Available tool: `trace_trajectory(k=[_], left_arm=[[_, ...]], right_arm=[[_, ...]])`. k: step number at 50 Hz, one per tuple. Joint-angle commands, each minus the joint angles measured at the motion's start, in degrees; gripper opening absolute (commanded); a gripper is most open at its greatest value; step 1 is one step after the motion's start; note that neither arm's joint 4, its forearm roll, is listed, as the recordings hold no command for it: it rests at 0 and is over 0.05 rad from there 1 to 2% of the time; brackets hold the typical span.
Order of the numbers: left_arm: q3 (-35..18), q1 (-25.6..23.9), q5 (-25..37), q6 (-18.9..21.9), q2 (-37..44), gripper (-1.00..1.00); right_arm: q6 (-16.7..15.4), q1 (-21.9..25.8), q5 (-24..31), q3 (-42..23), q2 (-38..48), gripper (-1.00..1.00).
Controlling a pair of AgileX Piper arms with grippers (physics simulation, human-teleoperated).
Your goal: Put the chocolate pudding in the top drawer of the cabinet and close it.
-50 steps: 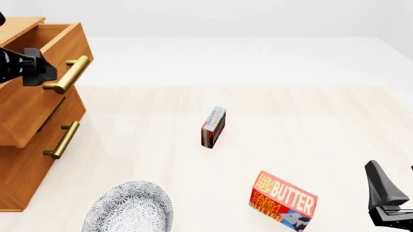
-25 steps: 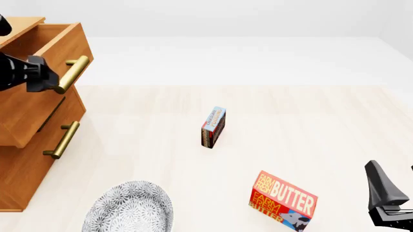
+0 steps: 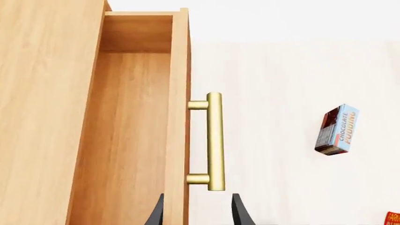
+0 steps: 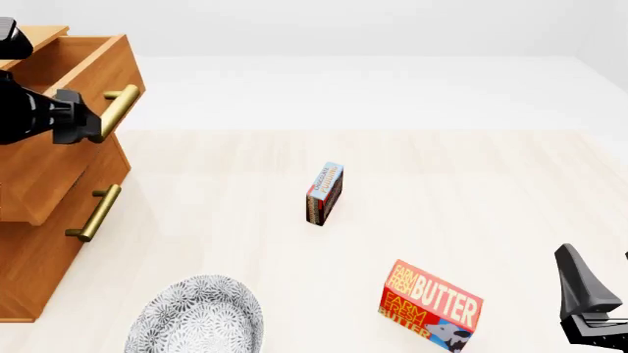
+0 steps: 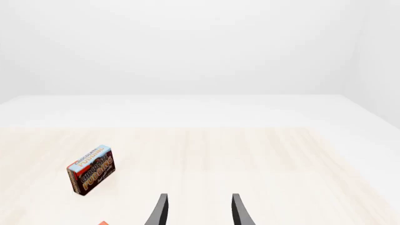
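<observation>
The chocolate pudding (image 4: pixel 325 193) stands on edge on the table's middle, apart from both grippers; it also shows in the left wrist view (image 3: pixel 337 130) and the right wrist view (image 5: pixel 91 169). At far left stands the cabinet (image 4: pixel 34 250), with its top drawer (image 4: pixel 54 162) pulled open and empty inside (image 3: pixel 131 131). My left gripper (image 4: pixel 84 121) is open at the near end of the drawer's brass handle (image 3: pixel 215 140). Its fingers (image 3: pixel 240 212) straddle the drawer front's edge without clamping the bar. My right gripper (image 5: pixel 196 212) hangs open and empty at the front right (image 4: pixel 598 283).
A red-and-yellow butter box (image 4: pixel 430 305) lies near the front edge, left of the right gripper. A patterned grey bowl (image 4: pixel 196 318) sits at the front left, below the cabinet. The lower drawer with its brass handle (image 4: pixel 95 213) is shut.
My left gripper has shifted right and slightly down along the top drawer's handle. The drawer front sits a touch farther out. The right arm and the pudding have not moved.
</observation>
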Motion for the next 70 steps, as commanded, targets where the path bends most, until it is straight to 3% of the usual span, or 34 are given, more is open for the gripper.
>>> trace_trajectory(k=[1,70], left_arm=[[0.2,-1.0,0.1,0.0,0.1,1.0],[0.4,-7.9,-2.1,-3.7,0.1,1.0]], right_arm=[[0.0,0.0,0.0,0.0,0.0,1.0],[0.0,0.0,0.0,0.0,0.0,1.0]])
